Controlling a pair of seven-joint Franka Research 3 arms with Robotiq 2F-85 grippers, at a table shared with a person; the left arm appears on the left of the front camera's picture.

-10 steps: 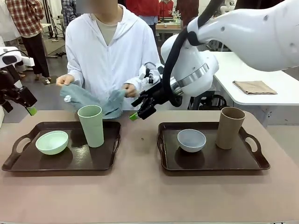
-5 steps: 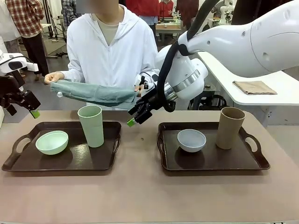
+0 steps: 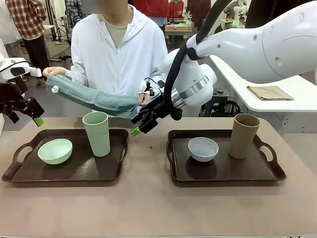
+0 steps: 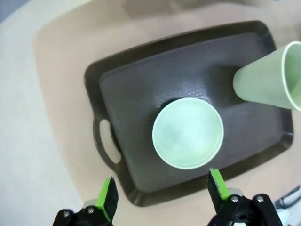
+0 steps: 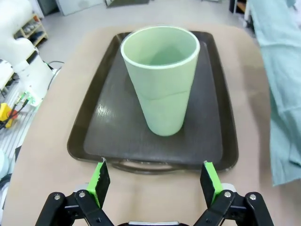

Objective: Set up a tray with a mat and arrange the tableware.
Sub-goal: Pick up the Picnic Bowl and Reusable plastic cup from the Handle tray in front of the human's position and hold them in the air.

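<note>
- Right pincer (image 3: 137,128) is spread wide and carries nothing. It hangs low over the beige counter (image 3: 148,208) in the gap between the two trays, angled toward the left one.
- Through its wrist camera, the green pads (image 5: 100,181) frame a tall pale green matte cup (image 5: 161,80), upright on the near end of a dark brown handled tray (image 5: 221,155).
- Left pincer (image 3: 25,116) is also open and empty, out past the far left corner of that tray (image 3: 15,171).
- Looking down from its wrist, a small round pale green bowl (image 4: 187,133) sits mid-tray just ahead of the parted fingers (image 4: 107,193), with the green cup (image 4: 265,77) further along the same tray (image 4: 101,94).
- From the front, the bowl (image 3: 55,150) is on the left half and the cup (image 3: 97,133) on the right half – near each other, not touching.
- A second dark brown tray (image 3: 270,173) on the right holds a small white round bowl (image 3: 203,148) and a tall tan-brown cup (image 3: 244,135), standing apart.
- Across the counter, a person in a white jacket stretches a teal cloth mat (image 3: 94,99) in the air between both hands – one hand (image 3: 53,71) is held out to the side, and the other end of the cloth is just behind the right pincer.
</note>
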